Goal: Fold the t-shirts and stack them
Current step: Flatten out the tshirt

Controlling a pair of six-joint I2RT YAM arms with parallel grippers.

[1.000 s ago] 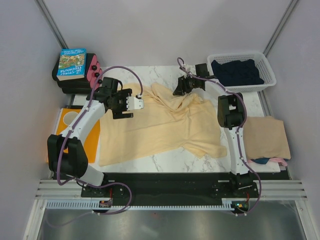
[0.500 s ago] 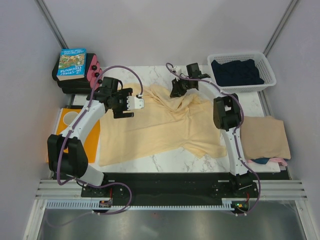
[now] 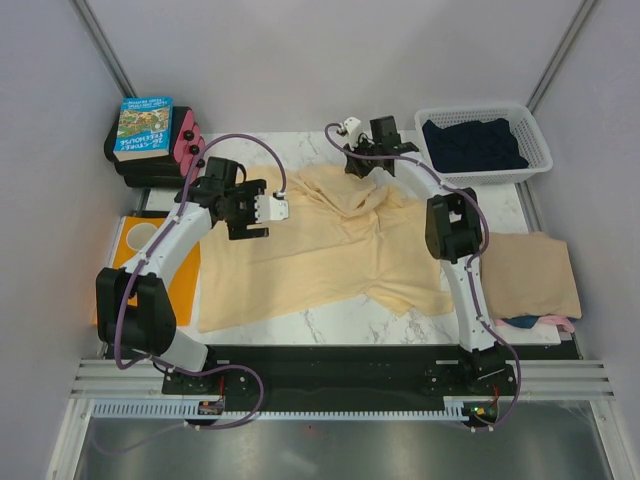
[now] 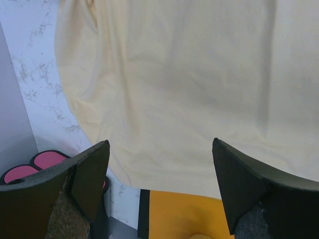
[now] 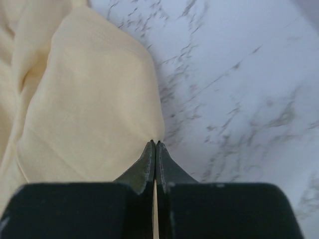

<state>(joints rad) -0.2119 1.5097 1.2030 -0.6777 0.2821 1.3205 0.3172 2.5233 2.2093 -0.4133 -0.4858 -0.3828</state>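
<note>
Pale yellow cloth t-shirt (image 3: 320,250) lies spread, rumpled, across white marble table (image 3: 335,322) btw both arms. R gripper (image 5: 156,143) fingers pressed together, pinching shirt's far edge. L gripper (image 4: 159,145) spread wide, hovering above shirt's left part, holding nothing.

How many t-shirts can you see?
4: large pale yellow cloth shirt mid-table; folded tan shirt at right; pink one peeking beneath it; dark navy one in white plastic basket. More may be hidden.
</note>
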